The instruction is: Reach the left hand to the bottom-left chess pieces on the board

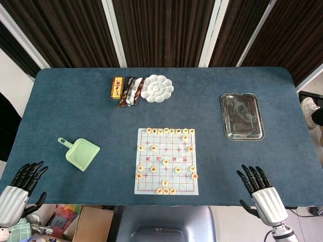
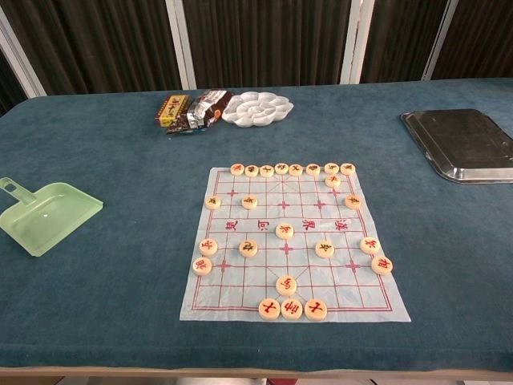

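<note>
Table [image 1: 75, 101] in blue cloth, dark curtains [image 1: 166, 30]

A dark teal table [image 1: 75, 101] is seen. The board [image 2: 292, 298] is white with red lines, its chess pieces [image 2: 203, 265] cream with red or black characters. Ahead of the black-fingered, white-backed left hand [image 1: 20, 189], a pale green dustpan [image 1: 82, 154] is shown.

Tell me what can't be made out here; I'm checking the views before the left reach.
- Left robot hand: head view edge cuts off its wrist; absent from chest view.
- Right robot hand: also missing from chest view.
- Chess pieces: characters too small to read in head view.
- Tray: chest view's right edge cuts it.
- Snack packets: labels too small.
</note>
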Controlling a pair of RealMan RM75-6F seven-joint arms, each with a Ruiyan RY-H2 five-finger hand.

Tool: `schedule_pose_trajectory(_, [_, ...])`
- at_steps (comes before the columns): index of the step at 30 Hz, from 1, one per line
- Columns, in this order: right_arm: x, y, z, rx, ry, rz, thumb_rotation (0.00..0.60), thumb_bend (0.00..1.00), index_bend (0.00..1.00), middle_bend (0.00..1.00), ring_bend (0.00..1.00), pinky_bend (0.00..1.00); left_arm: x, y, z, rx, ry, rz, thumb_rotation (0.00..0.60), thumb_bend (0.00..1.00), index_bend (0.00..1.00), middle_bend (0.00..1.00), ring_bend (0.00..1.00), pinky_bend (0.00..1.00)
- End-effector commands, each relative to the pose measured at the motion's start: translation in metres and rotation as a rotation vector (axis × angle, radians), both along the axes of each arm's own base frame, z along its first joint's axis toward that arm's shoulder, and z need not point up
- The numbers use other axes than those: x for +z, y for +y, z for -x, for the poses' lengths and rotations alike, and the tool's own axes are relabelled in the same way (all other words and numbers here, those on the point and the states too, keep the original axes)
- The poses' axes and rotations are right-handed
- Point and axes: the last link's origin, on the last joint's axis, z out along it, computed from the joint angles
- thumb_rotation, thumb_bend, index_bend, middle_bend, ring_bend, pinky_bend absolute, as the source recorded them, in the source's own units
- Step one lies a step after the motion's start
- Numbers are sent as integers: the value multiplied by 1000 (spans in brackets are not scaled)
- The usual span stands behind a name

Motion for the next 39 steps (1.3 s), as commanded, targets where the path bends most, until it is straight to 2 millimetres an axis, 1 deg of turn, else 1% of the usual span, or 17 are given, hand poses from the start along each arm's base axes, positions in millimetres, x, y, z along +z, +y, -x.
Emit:
schedule_pose_trajectory(1, [1, 1, 0, 3, -2, 0, 600, 358, 0, 0, 0, 0, -2, 1, 0, -1, 1, 7, 600, 436, 0, 0, 0, 73])
schedule_pose_trajectory(6, [4, 2, 0, 4, -14, 3, 600, 358, 0, 0, 0, 0, -12, 9, -6, -45, -28, 27, 600, 436, 0, 0, 0, 73])
schedule_pose_trajectory(9, [6, 1, 2, 0, -18, 5, 600, 359, 0, 0, 0, 0, -25, 22, -12, -96, -135, 69, 600, 435, 14, 0, 0, 69])
schedule_pose_trajectory(12, [5, 0, 1, 1, -22, 2, 600, 358, 0, 0, 0, 0, -32, 39, -24, -123, -251, 78, 600, 434, 88, 0, 0, 68])
schedule_pose_trajectory(13, [5, 0, 1, 2, -24, 0, 600, 358, 0, 0, 0, 0, -35, 48, -31, -136, -291, 70, 600, 433, 128, 0, 0, 68])
schedule_pose_trajectory(15, [5, -1, 1, 1, -25, -1, 600, 359, 0, 0, 0, 0, -39, 58, -40, -150, -329, 65, 600, 434, 192, 0, 0, 70])
schedule_pose_trajectory(16, [5, -1, 1, -1, -25, 1, 600, 359, 0, 0, 0, 0, -43, 64, -45, -147, -339, 71, 600, 434, 214, 0, 0, 70])
schedule_pose_trajectory(19, [6, -2, 1, -6, -28, 8, 600, 358, 0, 0, 0, 0, -56, 72, -56, -98, -363, 135, 600, 433, 231, 0, 0, 69])
schedule_pose_trajectory(24, [7, -3, 2, -9, -34, 8, 600, 359, 0, 0, 0, 0, -81, 77, -67, -43, -327, 197, 600, 421, 240, 0, 0, 65])
schedule_pose_trajectory(30, [8, -3, 2, -7, -42, 9, 600, 359, 0, 0, 0, 0, -107, 66, -76, -15, -276, 215, 600, 405, 271, 0, 0, 62])
schedule_pose_trajectory(34, [10, -2, 1, -3, -53, 11, 600, 359, 0, 0, 0, 0, -129, 58, -79, 23, -271, 239, 600, 398, 305, 0, 0, 62])
schedule_pose_trajectory(39, [14, 1, 1, 9, -82, -9, 600, 359, 0, 0, 0, 0, -150, 57, -85, 48, -282, 264, 600, 397, 311, 0, 0, 62])
